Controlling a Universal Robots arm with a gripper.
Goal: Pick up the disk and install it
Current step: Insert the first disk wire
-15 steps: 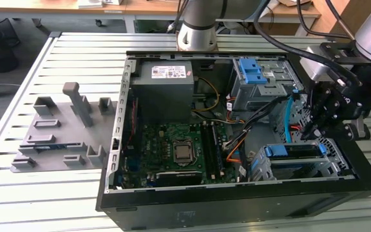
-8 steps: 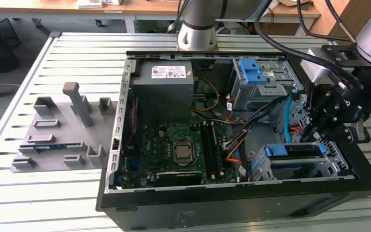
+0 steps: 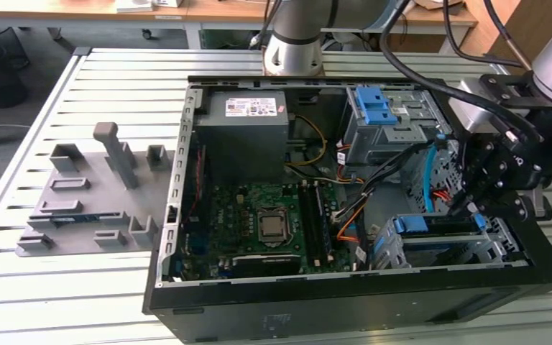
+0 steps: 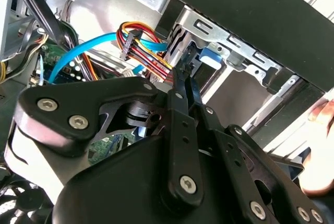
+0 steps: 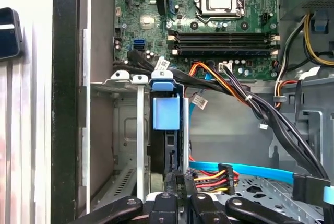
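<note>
In lower drive cage (image 3: 448, 248), disk (image 5: 166, 130) seated, hand (image 5: 180, 182) just above.

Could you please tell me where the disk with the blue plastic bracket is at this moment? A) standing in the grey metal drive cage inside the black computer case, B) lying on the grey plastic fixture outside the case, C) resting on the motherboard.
A: the disk with the blue plastic bracket stands slotted in the grey metal drive cage, with the gripper at its edge.
</note>
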